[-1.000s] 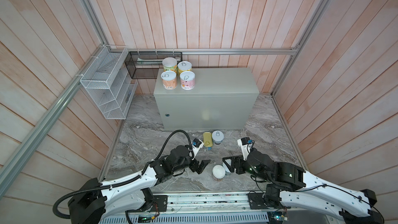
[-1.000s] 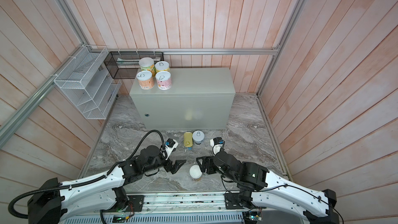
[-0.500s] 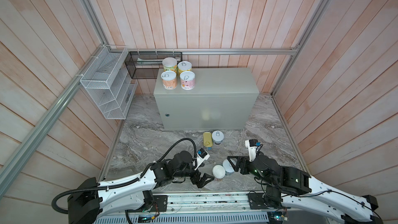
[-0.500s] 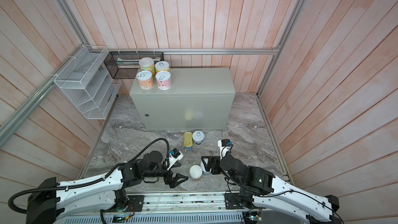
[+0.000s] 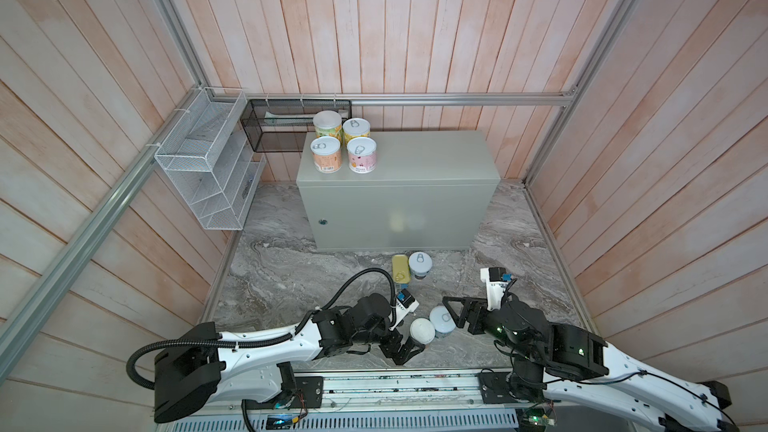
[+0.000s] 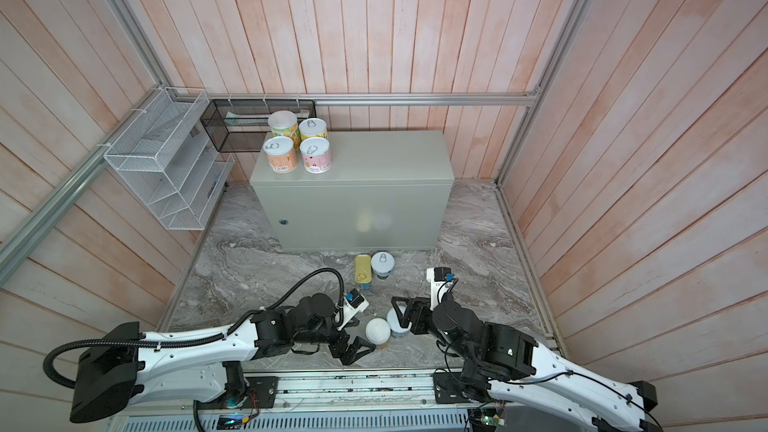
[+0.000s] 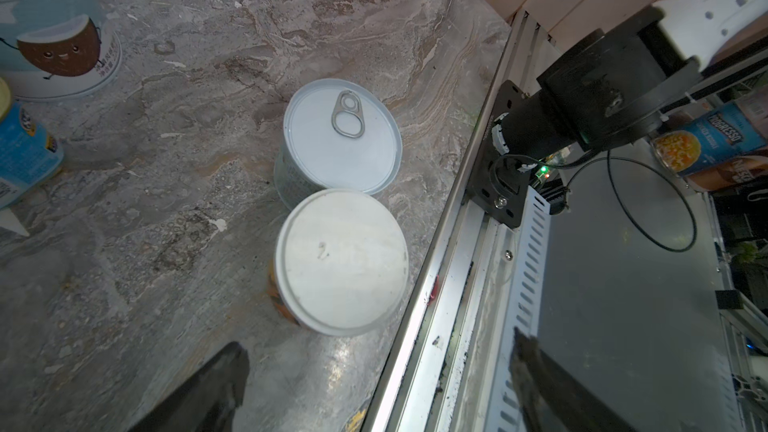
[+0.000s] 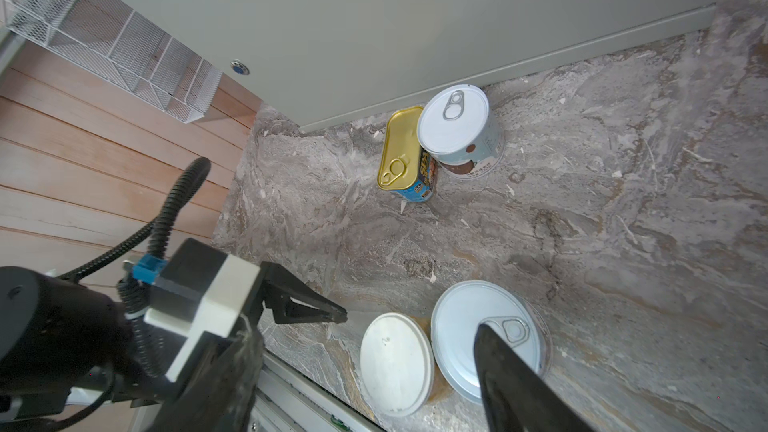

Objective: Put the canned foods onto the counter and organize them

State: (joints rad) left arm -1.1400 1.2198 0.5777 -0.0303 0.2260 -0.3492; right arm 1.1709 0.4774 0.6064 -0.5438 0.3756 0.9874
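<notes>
Touching (both upright) at stone floor's [image 5: 311, 284] near edge: white-lid can [image 5: 422, 329], pull-tab can [image 5: 441, 320]; left gripper [image 5: 409, 352], right gripper [image 5: 453, 313] agape, empty.

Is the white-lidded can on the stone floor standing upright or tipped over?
Upright: the white-lidded can stands on its base, round lid facing up.
</notes>
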